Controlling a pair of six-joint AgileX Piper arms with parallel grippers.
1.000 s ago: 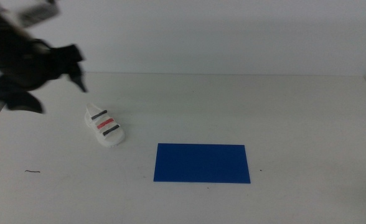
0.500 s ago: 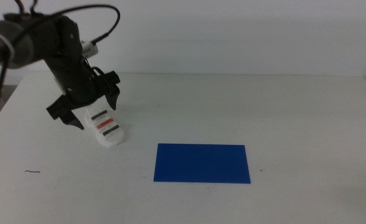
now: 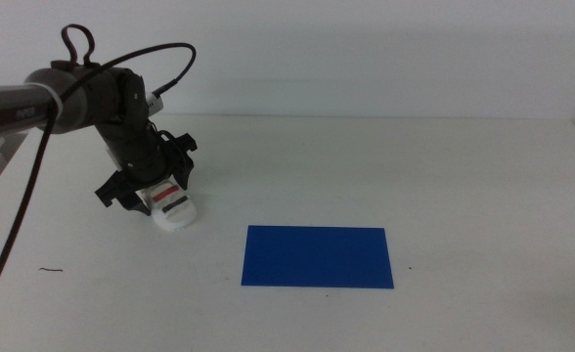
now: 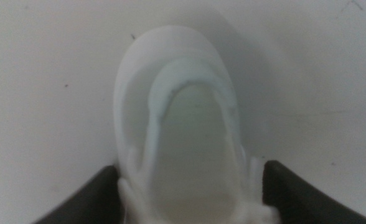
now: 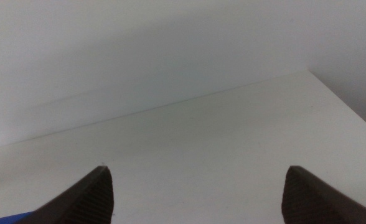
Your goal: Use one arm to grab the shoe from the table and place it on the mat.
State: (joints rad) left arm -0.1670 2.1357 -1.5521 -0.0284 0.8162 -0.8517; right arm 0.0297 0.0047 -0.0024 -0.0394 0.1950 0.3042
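Tabletop (image 3: 483,196) surface, plain and white, is seen around the work area, with a small dark mark (image 3: 51,270) lying near the front left edge, well apart from everything else. The blue mat (image 3: 318,256) lies flat to the right of the shoe (image 3: 175,213), apart from it. The shoe is partly covered by the left gripper (image 3: 149,188), which is lowered over its heel end with the jaws spread, one on each side; whether they touch the shoe is hard to tell in the blurred wrist view. The shoe is white, and a red and a dark strap are visible below the gripper. No legible writing is seen on it. The right gripper (image 5: 195,186) is held spread above bare tabletop.
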